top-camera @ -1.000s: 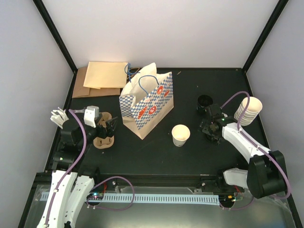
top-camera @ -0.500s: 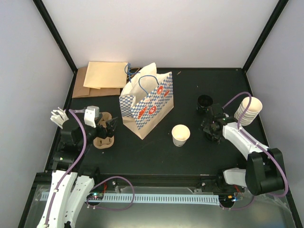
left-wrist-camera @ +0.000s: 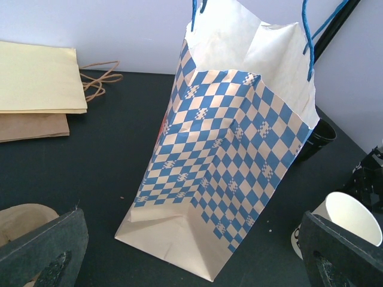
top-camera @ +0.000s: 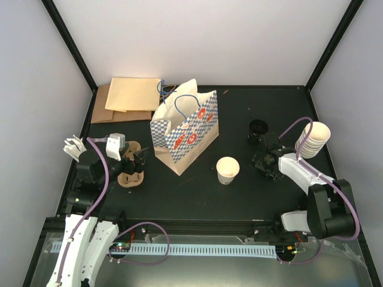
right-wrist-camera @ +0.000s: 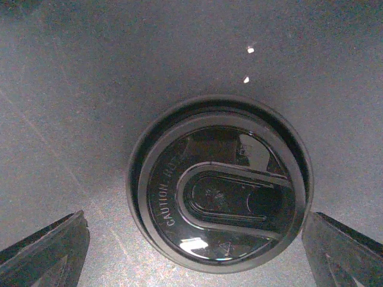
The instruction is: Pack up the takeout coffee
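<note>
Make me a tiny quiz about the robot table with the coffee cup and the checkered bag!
1. True or false: the small cream-white paper cup is already inside the blue-checked paper bag.
2. What lies right under the right gripper? A: a metal spoon. B: the round black plastic lid. C: a yellow banana.
3. Fill in: the right gripper's jaws are ____ (open or shut).
Key: 1 false; 2 B; 3 open.

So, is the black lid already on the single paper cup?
No, the cup stands open with no lid, and the lid lies flat on the table.
</note>
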